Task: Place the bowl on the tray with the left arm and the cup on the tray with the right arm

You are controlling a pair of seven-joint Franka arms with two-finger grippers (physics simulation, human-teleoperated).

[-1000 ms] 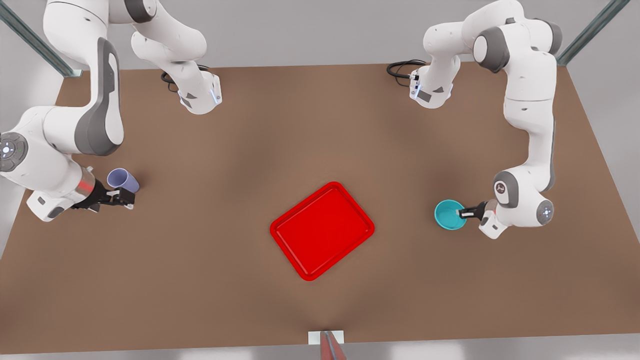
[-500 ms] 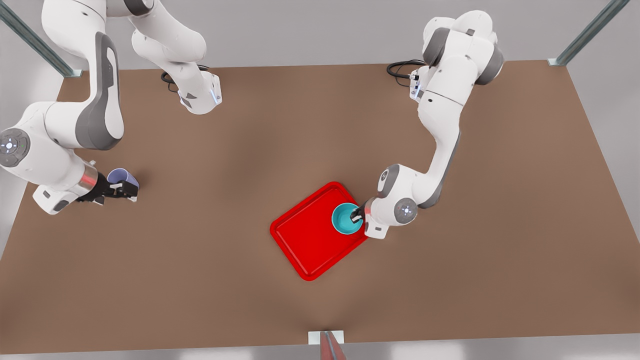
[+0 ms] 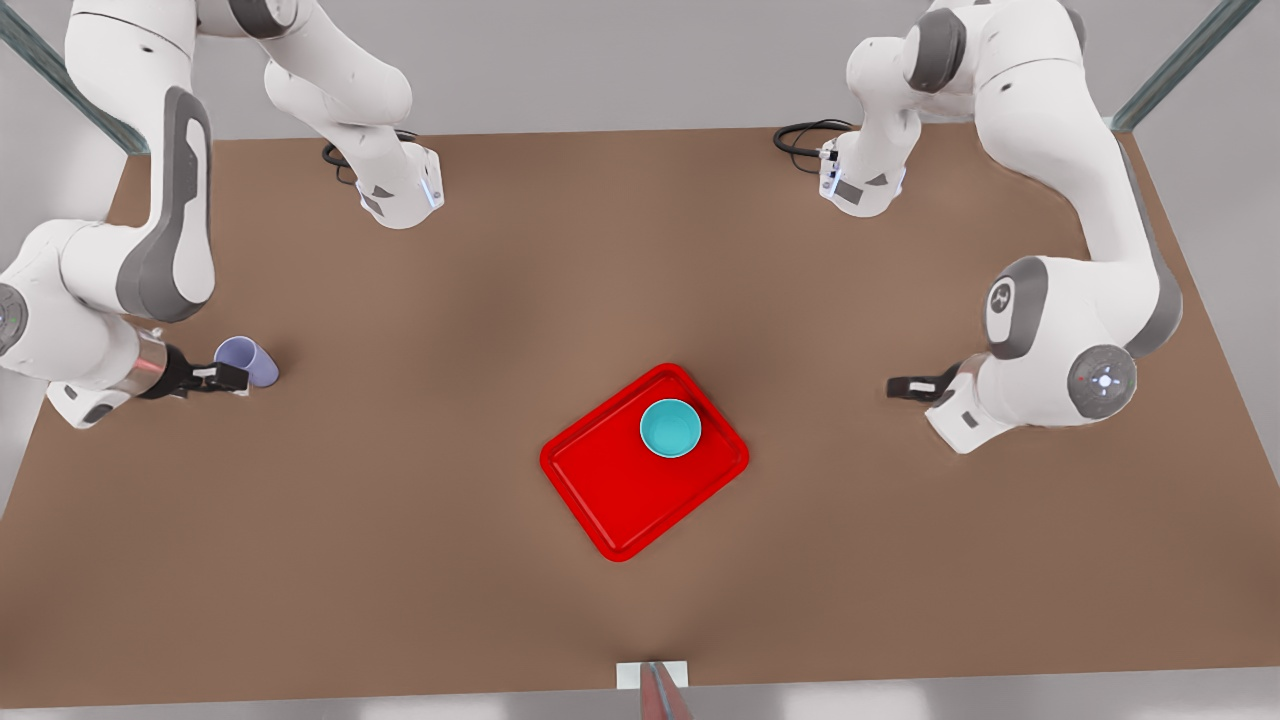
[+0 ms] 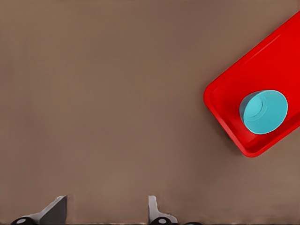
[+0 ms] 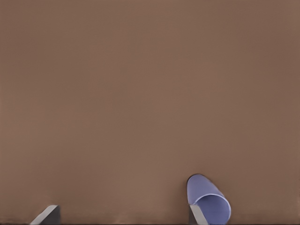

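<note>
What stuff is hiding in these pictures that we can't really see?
- Front view: the upper parts of both arms run off the top edge.
- Right wrist view: the cup and the right end effector are cut by the frame edge; whether a finger touches the cup is unclear.
- Left wrist view: the tray runs past the edge; the left end effector shows fingertips only.

Simulated lab: bare brown table [image 3: 500,560]

bowl [image 3: 670,428] turquoise | cup [image 3: 247,360] lavender-blue | tray [image 3: 610,500] bright red | table [image 3: 400,520] brown
</note>
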